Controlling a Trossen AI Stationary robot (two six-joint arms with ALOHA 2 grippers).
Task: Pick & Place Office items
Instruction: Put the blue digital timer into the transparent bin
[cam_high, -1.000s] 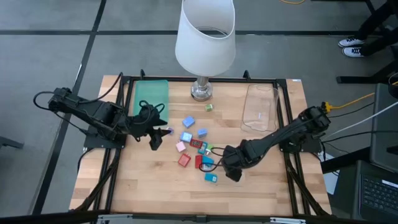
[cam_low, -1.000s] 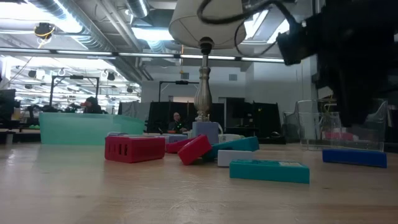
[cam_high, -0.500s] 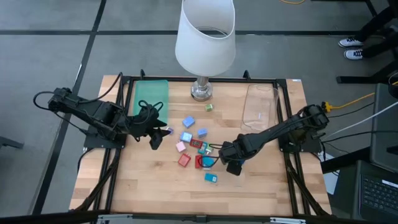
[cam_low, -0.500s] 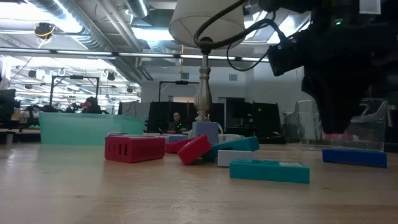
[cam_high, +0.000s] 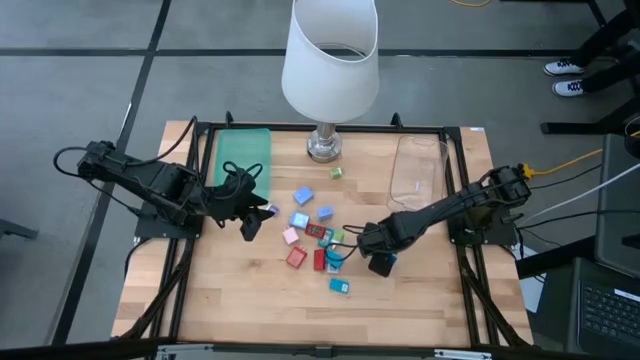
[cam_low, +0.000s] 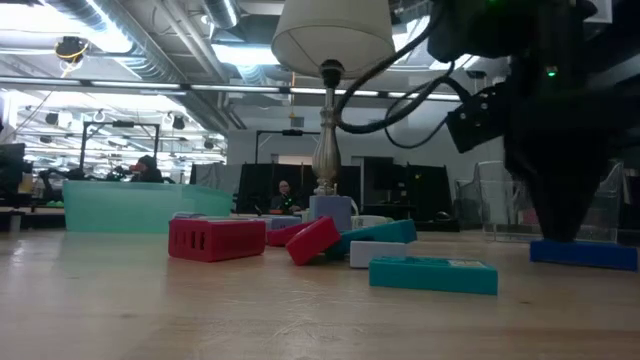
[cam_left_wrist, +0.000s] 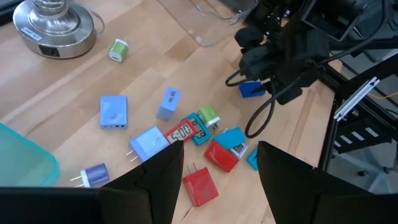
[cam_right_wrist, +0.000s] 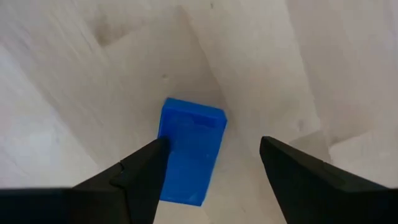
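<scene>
The office items (cam_high: 315, 232) are small blue, red, pink and green blocks strewn over the middle of the wooden table. One blue block (cam_right_wrist: 189, 149) lies flat at the right edge of the cluster, also seen in the low view (cam_low: 585, 254). My right gripper (cam_right_wrist: 213, 142) points straight down over it, open, with the block between its fingers and closer to one of them. My left gripper (cam_high: 252, 222) hangs open, high above the cluster's left side, with nothing between its fingers (cam_left_wrist: 221, 149). My right gripper comes from above with a finger on each side of the blue block. One fingertip (cam_right_wrist: 155, 152) is at the block's long side (cam_right_wrist: 165, 144); I cannot tell whether it touches. The block lies flat on the table.
A flat green tray (cam_high: 243, 155) lies at the far left and a clear plastic bin (cam_high: 418, 172) at the far right. A lamp with a white shade (cam_high: 328, 60) stands at the far middle on a metal base (cam_high: 322, 146). A black frame rims the table.
My right gripper has sunk toward the table and shifted a little toward the far side, coming down around the blue block. The block has shifted slightly to the right; the other items have stayed where they were.
</scene>
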